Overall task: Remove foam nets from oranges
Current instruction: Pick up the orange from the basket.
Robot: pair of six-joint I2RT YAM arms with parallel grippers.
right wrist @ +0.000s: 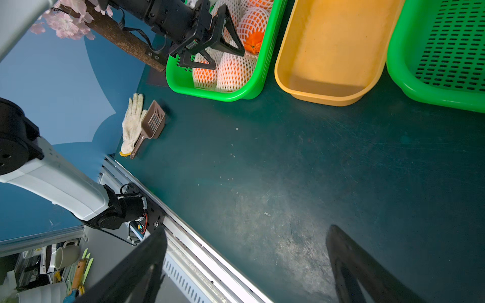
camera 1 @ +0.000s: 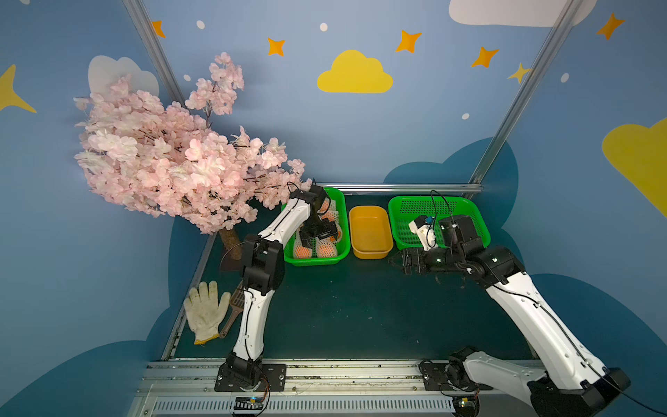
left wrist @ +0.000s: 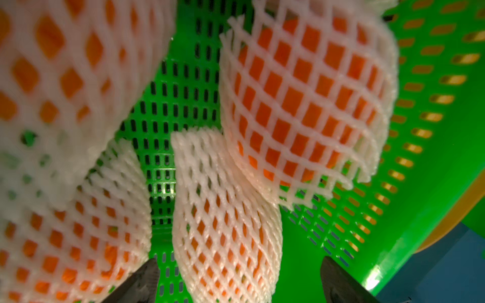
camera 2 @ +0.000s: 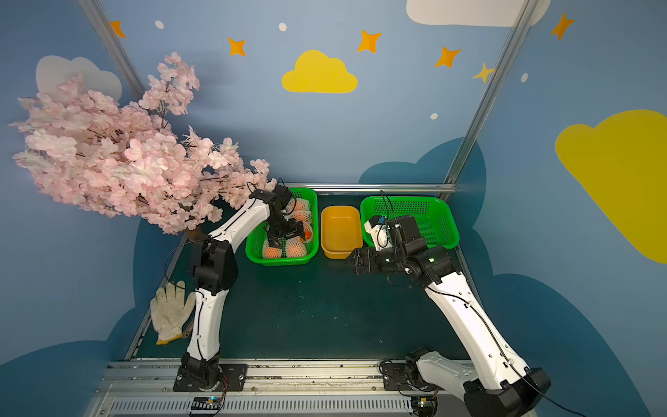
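Soft, springy foam nets (left wrist: 225,210) sleeved the oranges (left wrist: 309,91) in the green basket (camera 1: 314,260); a loose net end probably offered the best hold. The left gripper (left wrist: 240,274) gaped empty above one; the right gripper (right wrist: 246,229) hung wide over the table (camera 1: 343,307).

A staged robot test booth: a dark green tabletop (camera 1: 361,317) is boxed by aluminium frame posts (camera 1: 527,94) and blue walls (camera 1: 325,144) painted with clouds and stars. An artificial cherry-blossom tree (camera 1: 162,159) stands at its far left corner, and a metal rail (camera 1: 343,373) carrying both arm bases (camera 1: 249,375) runs along its near edge.
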